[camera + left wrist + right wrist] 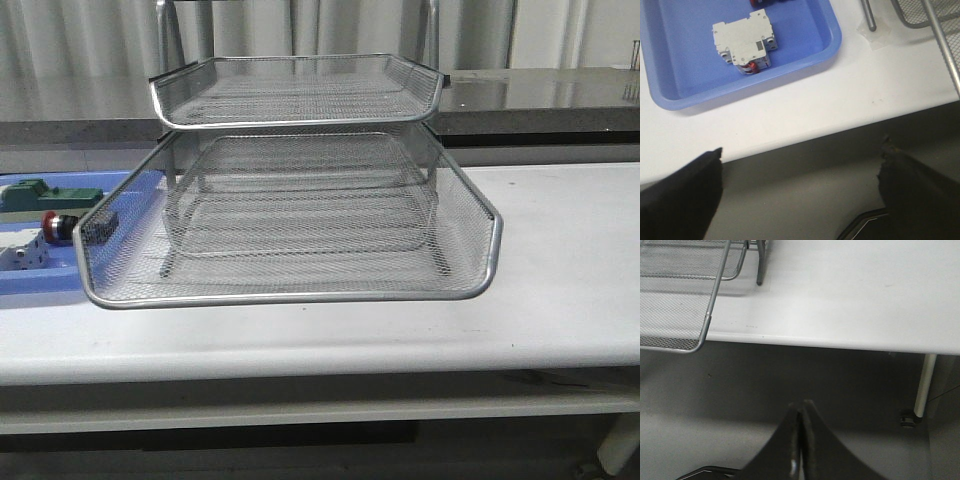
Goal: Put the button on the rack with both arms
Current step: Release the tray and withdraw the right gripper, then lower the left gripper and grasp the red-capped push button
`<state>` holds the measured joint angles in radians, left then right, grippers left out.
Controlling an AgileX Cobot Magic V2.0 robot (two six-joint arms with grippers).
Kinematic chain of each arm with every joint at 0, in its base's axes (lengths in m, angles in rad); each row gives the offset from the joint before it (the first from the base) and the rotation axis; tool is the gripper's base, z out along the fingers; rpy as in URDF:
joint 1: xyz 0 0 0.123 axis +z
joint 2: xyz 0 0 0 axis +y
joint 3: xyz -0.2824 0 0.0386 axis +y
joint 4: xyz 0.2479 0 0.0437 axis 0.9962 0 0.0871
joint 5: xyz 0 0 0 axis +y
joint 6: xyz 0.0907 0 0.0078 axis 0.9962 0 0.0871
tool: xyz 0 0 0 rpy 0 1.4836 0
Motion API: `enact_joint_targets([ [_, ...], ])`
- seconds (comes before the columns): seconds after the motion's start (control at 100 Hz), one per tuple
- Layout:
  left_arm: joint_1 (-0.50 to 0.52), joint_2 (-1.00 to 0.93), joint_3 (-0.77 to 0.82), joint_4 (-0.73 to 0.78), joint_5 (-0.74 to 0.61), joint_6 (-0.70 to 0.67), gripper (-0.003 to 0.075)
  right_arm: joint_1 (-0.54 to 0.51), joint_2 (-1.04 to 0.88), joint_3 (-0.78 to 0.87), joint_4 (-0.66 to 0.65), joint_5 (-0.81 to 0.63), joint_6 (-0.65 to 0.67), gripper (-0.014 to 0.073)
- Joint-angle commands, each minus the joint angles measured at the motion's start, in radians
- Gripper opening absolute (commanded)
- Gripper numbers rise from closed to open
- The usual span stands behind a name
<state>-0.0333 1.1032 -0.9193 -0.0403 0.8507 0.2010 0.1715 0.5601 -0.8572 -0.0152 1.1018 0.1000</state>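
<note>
The button (62, 226), with a red head and a dark collar, lies in a blue tray (40, 285) left of the rack. The rack (290, 296) is a silver wire-mesh stack at the table's middle, its middle tray slid out toward the front edge. Neither gripper shows in the front view. My left gripper (801, 152) is open and empty, hanging out past the table's front edge in front of the blue tray (805, 55). My right gripper (802, 404) is shut on nothing, out past the table edge to the right of the rack's corner (710, 315).
In the blue tray a green block (45, 195) lies behind the button and a white block (25, 255) in front of it; the white block (745, 47) also shows in the left wrist view. A table leg (925, 385) stands at the right. A grey counter (540, 95) runs behind the table.
</note>
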Motion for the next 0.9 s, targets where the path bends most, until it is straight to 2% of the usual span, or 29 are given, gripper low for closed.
enact_joint_targets([
  [0.0,0.002,-0.01,-0.036,-0.01,-0.049,0.005,0.0706,-0.002,0.004,-0.034,-0.006,-0.05,-0.001,-0.0069],
  [0.15,0.002,-0.009,-0.036,-0.056,-0.063,0.005,0.0642,-0.002,0.004,-0.034,-0.006,-0.05,-0.001,-0.0069],
  [0.31,0.002,0.018,-0.059,-0.053,-0.162,0.027,0.061,-0.002,0.004,-0.034,-0.006,-0.05,-0.001,-0.0069],
  [0.53,0.002,0.203,-0.248,-0.055,-0.148,0.23,0.0609,-0.002,0.004,-0.034,-0.006,-0.05,-0.001,-0.0069],
  [0.81,0.002,0.533,-0.56,-0.084,-0.008,0.551,0.0609,-0.002,0.004,-0.034,-0.006,-0.05,-0.001,-0.0069],
  [0.89,0.002,0.624,-0.634,-0.086,0.003,0.586,0.0609,-0.002,0.004,-0.034,-0.006,-0.05,-0.001,-0.0069],
])
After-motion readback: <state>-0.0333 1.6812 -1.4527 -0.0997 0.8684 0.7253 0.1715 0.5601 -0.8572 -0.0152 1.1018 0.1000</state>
